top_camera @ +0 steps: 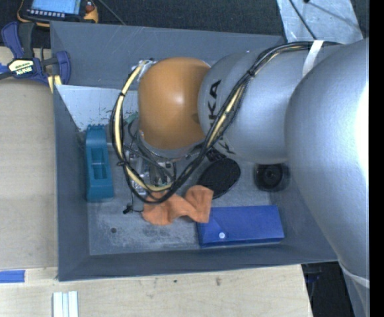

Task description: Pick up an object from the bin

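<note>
**Operator:** I'm watching the silver arm (297,111) reach in from three o'clock. Its rounded orange wrist cover (172,104) sits over the middle of the grey metal bin (73,243).

**Desk:** And the gripper?

**Operator:** The gripper (149,177) is right under that cover. It is low in the bin, a touch toward nine o'clock from centre, with black and yellow cables (117,124) looped round it.

**Desk:** Wide or narrow?

**Operator:** I cannot tell. The fingers are tucked beneath the wrist and cables, so I can't call them open, closed or holding anything.

**Desk:** What's closest to it?

**Operator:** A crumpled orange cloth (182,207) lies on the floor at five o'clock from the gripper, its near end just beside it. That's the likeliest thing to pick from where I sit.

**Desk:** The other side?

**Operator:** At nine o'clock from the gripper I see a long blue plastic block with a slot in its top (99,164). It lies along the bin's nine-o'clock wall, near the gripper but apart from it.

**Desk:** The rest?

**Operator:** A flat blue rectangular box (241,225) lies at five o'clock in the bin, touching the cloth's far end. A black oval pad (219,177) sits near centre, partly under the arm. A small round black piece (271,176) sits at three o'clock, apart from the pad.
</note>
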`<state>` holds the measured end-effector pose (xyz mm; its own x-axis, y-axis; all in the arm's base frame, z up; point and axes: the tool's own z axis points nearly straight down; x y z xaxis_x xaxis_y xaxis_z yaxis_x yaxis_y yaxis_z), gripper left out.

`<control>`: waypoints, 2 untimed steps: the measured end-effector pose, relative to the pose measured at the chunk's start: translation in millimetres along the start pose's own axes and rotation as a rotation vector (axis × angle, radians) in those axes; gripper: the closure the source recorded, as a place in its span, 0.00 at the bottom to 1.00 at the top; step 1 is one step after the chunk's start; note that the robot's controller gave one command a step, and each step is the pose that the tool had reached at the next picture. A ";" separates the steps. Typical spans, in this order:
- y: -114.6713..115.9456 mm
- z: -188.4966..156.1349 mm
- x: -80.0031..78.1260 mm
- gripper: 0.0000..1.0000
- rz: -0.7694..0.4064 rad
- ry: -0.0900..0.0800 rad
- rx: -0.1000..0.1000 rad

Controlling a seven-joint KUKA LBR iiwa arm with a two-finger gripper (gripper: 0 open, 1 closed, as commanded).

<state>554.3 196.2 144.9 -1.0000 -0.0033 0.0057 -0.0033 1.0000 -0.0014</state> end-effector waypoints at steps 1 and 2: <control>-0.5 -4.8 -2.1 0.00 0.003 -0.008 -0.003; -23.2 -36.8 -18.5 0.00 -0.063 -0.002 -0.002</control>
<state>573.1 173.2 181.7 -0.9978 -0.0665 0.0040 -0.0665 0.9978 0.0013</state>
